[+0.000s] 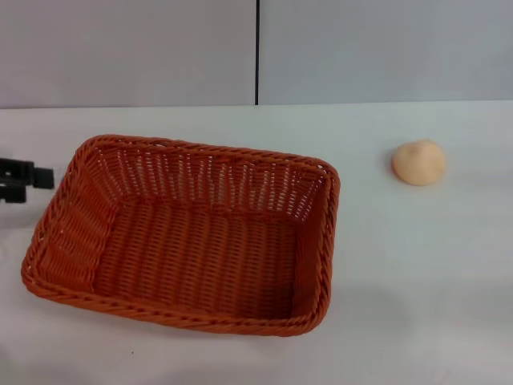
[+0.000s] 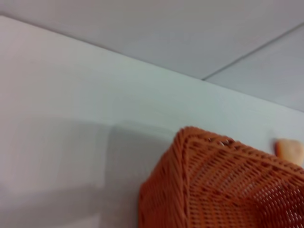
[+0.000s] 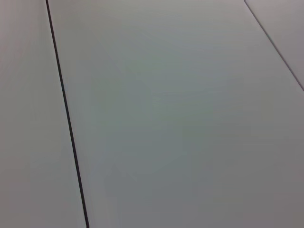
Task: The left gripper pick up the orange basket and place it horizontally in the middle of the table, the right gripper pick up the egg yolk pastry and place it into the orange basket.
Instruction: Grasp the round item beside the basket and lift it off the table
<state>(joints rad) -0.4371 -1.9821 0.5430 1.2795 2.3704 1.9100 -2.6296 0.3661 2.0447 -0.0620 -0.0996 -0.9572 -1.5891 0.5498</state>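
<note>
Left gripper (image 1: pixel 32 180) beside orange basket (image 1: pixel 188 233), apart (opening unclear); egg yolk pastry (image 1: pixel 418 163) outside.

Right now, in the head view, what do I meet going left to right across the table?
left gripper at the left edge → orange basket, empty → bare stretch of table → egg yolk pastry, lying apart from the basket toward the far right. The right gripper does not show in this view.
</note>
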